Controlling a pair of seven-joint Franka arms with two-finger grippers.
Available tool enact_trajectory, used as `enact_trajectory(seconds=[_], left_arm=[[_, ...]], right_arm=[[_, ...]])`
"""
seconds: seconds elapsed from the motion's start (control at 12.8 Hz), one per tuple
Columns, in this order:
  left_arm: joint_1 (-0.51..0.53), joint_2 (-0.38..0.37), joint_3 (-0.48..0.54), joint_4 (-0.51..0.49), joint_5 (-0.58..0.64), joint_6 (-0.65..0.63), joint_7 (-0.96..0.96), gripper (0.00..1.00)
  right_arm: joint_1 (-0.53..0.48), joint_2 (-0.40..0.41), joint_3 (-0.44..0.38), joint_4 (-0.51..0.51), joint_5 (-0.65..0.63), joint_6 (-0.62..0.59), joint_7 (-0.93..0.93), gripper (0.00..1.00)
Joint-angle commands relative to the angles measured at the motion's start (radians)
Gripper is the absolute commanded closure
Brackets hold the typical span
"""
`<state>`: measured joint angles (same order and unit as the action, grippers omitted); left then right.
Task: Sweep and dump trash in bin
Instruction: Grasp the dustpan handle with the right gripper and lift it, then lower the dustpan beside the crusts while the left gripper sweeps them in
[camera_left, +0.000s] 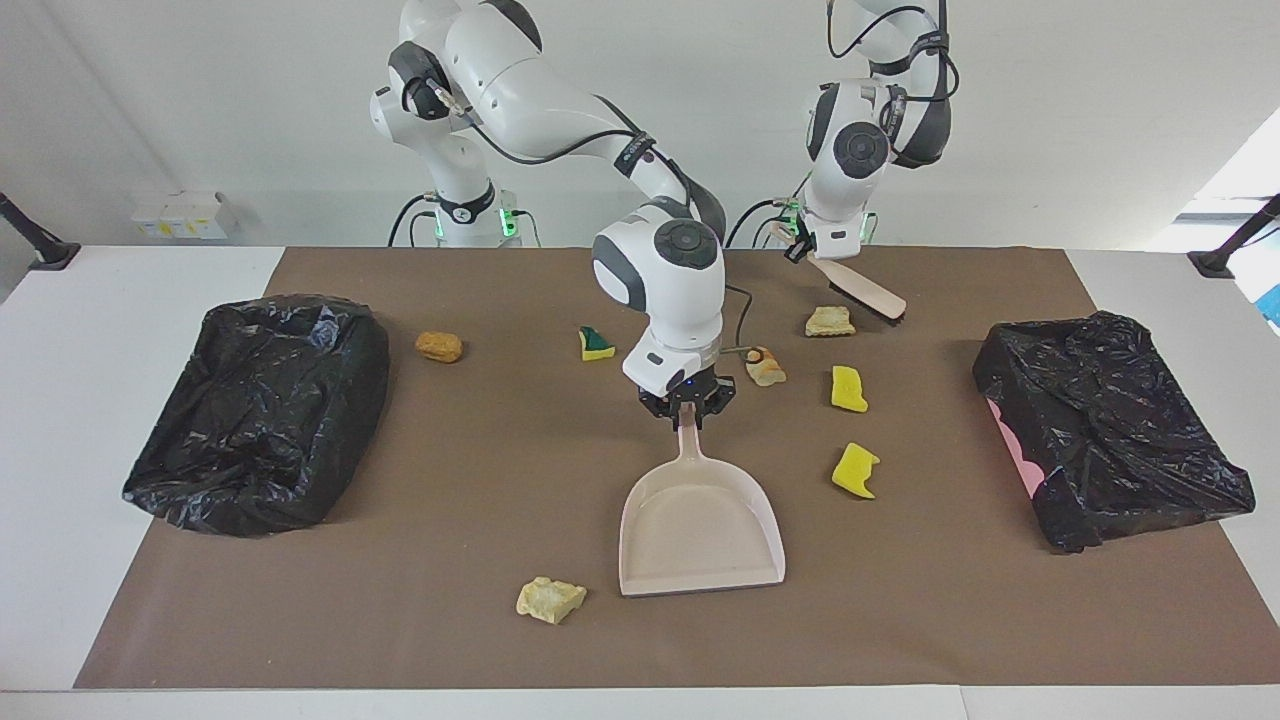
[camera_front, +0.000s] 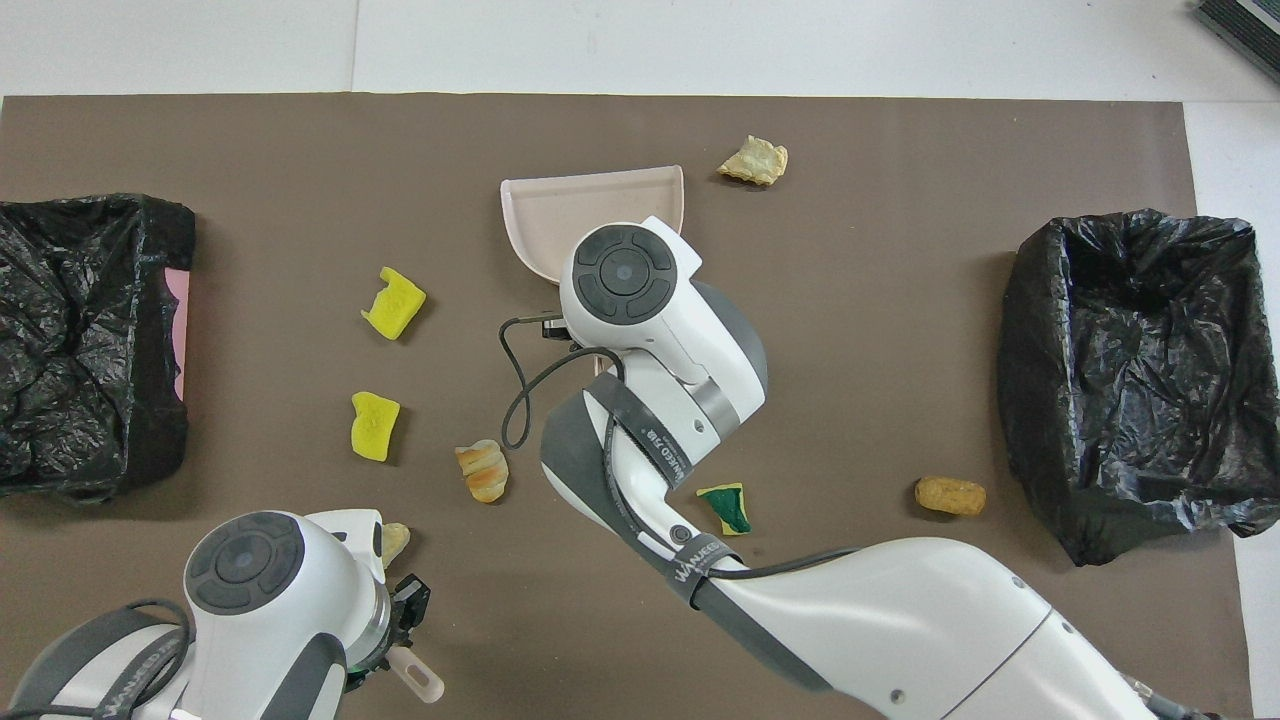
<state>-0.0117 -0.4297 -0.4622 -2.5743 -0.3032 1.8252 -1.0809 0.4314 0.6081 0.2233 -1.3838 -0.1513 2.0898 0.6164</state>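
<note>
My right gripper (camera_left: 687, 408) is shut on the handle of the beige dustpan (camera_left: 700, 535), whose mouth faces away from the robots at mid-table. My left gripper (camera_left: 806, 252) is shut on the brush (camera_left: 868, 293) and holds it tilted above the mat, beside a beige chunk (camera_left: 829, 321). Other trash lies scattered: a bread-like piece (camera_left: 765, 368), two yellow sponges (camera_left: 848, 388) (camera_left: 855, 470), a green-backed sponge (camera_left: 596, 343), a brown nugget (camera_left: 439, 346) and a beige chunk (camera_left: 549, 599) beside the pan's mouth. In the overhead view the wrist hides the pan's handle.
Two bins lined with black bags stand on the brown mat (camera_left: 480, 480), one at the right arm's end (camera_left: 260, 410) and one at the left arm's end (camera_left: 1110, 430). White table shows around the mat.
</note>
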Motion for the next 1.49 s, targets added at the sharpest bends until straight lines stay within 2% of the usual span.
enact_trajectory(seconds=[0.0,0.31,0.47,0.55,0.63,0.78,0.94,1.1,1.25,1.41], left_arm=[[-0.03,0.057,0.001,-0.003,-0.024,0.112,-0.02,1.0],[-0.021,0.13,0.002,0.045,-0.024,0.23,-0.013,1.0],[-0.008,0.192,0.008,0.103,-0.025,0.264,-0.008,1.0],[0.001,0.216,0.01,0.123,-0.024,0.279,0.01,1.0],[0.006,0.226,0.01,0.131,-0.024,0.307,0.039,1.0],[0.007,0.223,0.01,0.129,-0.024,0.287,0.228,1.0],[0.007,0.212,0.01,0.126,-0.024,0.226,0.376,1.0],[0.007,0.207,0.01,0.123,-0.024,0.197,0.508,1.0],[0.004,0.203,0.008,0.121,-0.024,0.188,0.541,1.0],[0.004,0.187,0.008,0.109,-0.024,0.155,0.646,1.0]], right_arm=[[-0.025,-0.082,0.01,-0.046,-0.008,-0.062,-0.104,1.0],[-0.074,-0.224,0.01,-0.128,0.016,-0.223,-0.447,1.0],[-0.144,-0.277,0.01,-0.173,0.131,-0.308,-0.69,1.0],[-0.169,-0.296,0.01,-0.193,0.145,-0.333,-0.812,1.0],[-0.187,-0.315,0.01,-0.208,0.15,-0.343,-0.921,1.0],[-0.21,-0.341,0.01,-0.247,0.141,-0.372,-1.144,1.0],[-0.217,-0.366,0.007,-0.288,0.118,-0.37,-1.344,1.0],[-0.206,-0.413,0.008,-0.368,0.081,-0.357,-1.443,1.0],[-0.185,-0.473,0.008,-0.492,0.023,-0.256,-1.48,1.0],[-0.195,-0.525,0.01,-0.604,0.022,-0.147,-1.59,1.0]])
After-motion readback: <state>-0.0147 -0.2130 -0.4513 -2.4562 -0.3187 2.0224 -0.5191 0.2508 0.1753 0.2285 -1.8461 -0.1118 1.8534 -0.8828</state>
